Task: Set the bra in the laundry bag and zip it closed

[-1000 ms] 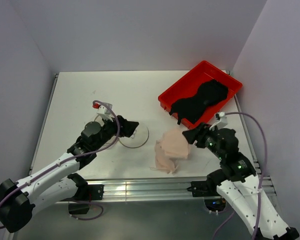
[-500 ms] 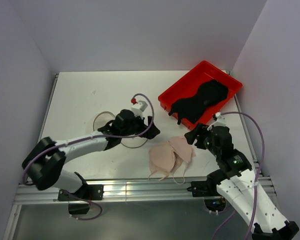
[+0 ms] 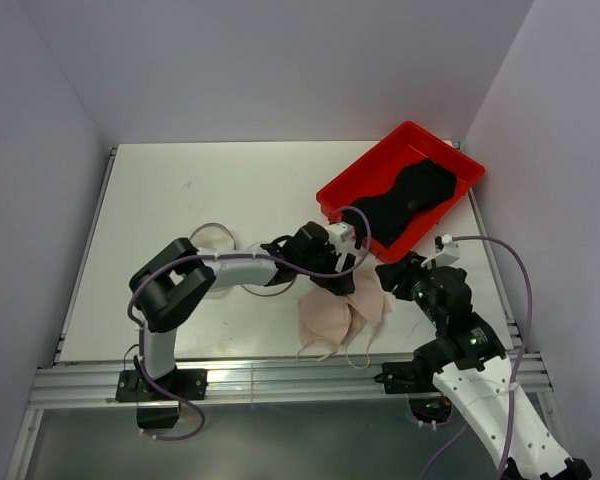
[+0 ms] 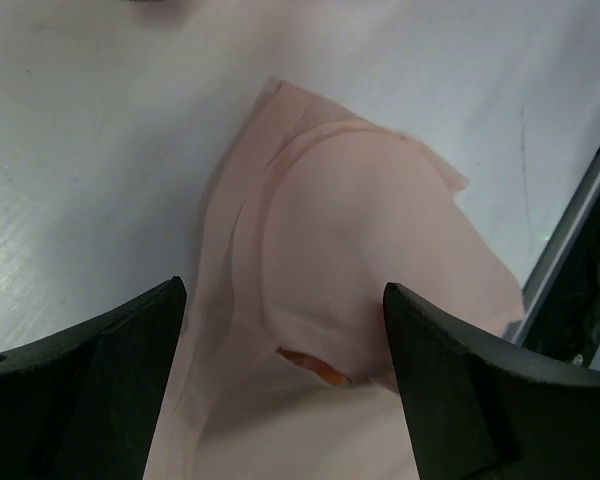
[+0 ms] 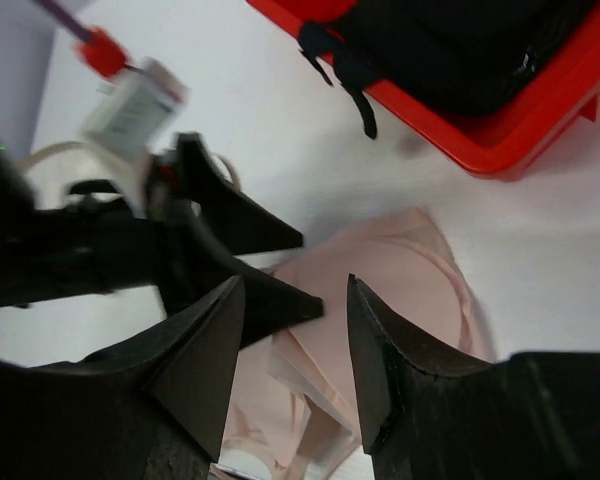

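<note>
From above, the left gripper [image 3: 348, 278] hangs over the pink bra [image 3: 338, 315], which lies flat on the table [image 3: 160, 190] at lower centre. The right gripper [image 3: 386, 272] sits just right of the bra. The laundry bag [image 3: 214, 238] lies left of centre, partly under the left arm. A red tray [image 3: 458, 160] at upper right holds a black garment [image 3: 405, 198].

On the left wrist we see the left gripper [image 4: 280, 300] spread wide above the bra [image 4: 360, 230], holding nothing.

On the right wrist, the right gripper [image 5: 292, 290] is parted and empty, with the bra [image 5: 400, 280] beyond it.
</note>
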Motion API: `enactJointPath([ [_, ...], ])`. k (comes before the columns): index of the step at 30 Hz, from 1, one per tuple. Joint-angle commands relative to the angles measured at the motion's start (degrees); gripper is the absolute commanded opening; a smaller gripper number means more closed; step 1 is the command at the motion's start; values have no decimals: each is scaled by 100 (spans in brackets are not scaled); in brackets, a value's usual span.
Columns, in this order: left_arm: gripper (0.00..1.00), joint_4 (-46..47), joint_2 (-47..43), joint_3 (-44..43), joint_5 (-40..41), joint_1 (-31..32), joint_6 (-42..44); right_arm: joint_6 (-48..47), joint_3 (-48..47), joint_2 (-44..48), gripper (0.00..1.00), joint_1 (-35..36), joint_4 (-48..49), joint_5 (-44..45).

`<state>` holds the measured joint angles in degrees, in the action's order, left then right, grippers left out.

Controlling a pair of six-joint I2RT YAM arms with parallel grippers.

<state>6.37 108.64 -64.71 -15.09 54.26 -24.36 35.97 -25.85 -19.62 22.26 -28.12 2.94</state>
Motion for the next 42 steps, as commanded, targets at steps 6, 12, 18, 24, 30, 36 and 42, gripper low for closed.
enactJointPath([
  [6,78,-198,649,-569,-353,129,99,51,88,467,51,41,325,84],
  [12,45,223,790,-464,-477,129,-183,68,133,520,51,41,334,5],
  [18,0,733,142,150,-83,129,-429,104,194,512,50,33,412,-4],
  [24,0,1840,-1018,1345,296,129,-886,-10,352,-119,83,33,841,-268],
  [30,0,2447,-2362,2269,648,129,-1115,-274,344,-910,97,50,1746,-863],
  [36,0,2553,-3251,2744,832,129,-1124,-555,133,-1553,95,77,2310,-2006],
  [42,7,2466,-3674,2823,859,129,-1097,-354,71,-1616,35,147,2785,-2939],
])
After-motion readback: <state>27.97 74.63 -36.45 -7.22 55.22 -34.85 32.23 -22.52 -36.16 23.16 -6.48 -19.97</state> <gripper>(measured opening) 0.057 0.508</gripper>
